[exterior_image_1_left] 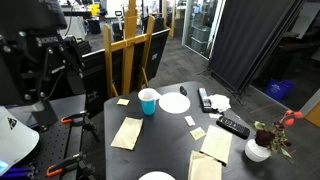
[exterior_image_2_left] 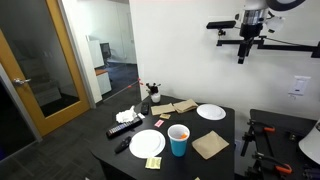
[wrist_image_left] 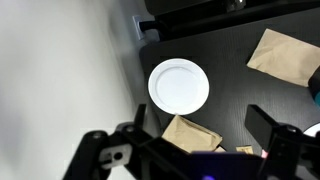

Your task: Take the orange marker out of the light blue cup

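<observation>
The light blue cup (exterior_image_2_left: 178,142) stands near the table's front edge, between a white plate and a brown napkin; it also shows in an exterior view (exterior_image_1_left: 148,101). An orange patch at its mouth (exterior_image_2_left: 178,131) looks like the orange marker; its stick shape does not stand out. My gripper (exterior_image_2_left: 241,50) hangs high above the table, far from the cup. In the wrist view its two dark fingers are wide apart and empty (wrist_image_left: 202,120). A sliver of blue at that view's right edge (wrist_image_left: 316,95) may be the cup.
White plates (exterior_image_2_left: 147,143) (exterior_image_2_left: 210,112) (wrist_image_left: 179,86), brown napkins (exterior_image_2_left: 210,146) (wrist_image_left: 285,55) (wrist_image_left: 192,133), remote controls (exterior_image_1_left: 232,126) (exterior_image_2_left: 124,128), sticky notes and a white vase with flowers (exterior_image_1_left: 262,146) lie on the black table (exterior_image_2_left: 225,130). A wooden easel (exterior_image_1_left: 128,50) stands behind.
</observation>
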### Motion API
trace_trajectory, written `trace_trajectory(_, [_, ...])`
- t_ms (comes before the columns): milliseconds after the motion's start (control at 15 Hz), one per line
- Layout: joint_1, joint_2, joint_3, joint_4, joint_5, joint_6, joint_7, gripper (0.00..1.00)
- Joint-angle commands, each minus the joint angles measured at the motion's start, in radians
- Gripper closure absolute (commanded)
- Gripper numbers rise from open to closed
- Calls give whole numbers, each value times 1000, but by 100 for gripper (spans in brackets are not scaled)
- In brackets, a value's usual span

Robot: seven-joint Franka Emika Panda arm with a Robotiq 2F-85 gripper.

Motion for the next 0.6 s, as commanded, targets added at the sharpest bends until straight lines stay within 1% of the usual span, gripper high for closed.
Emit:
trace_trajectory(0, [68, 16, 15, 9, 55, 20, -4, 0])
trace_trajectory(200, [131, 29, 37, 12, 103, 28, -7, 0])
trace_trajectory(533, [225, 43, 95, 6, 169, 45, 0, 0])
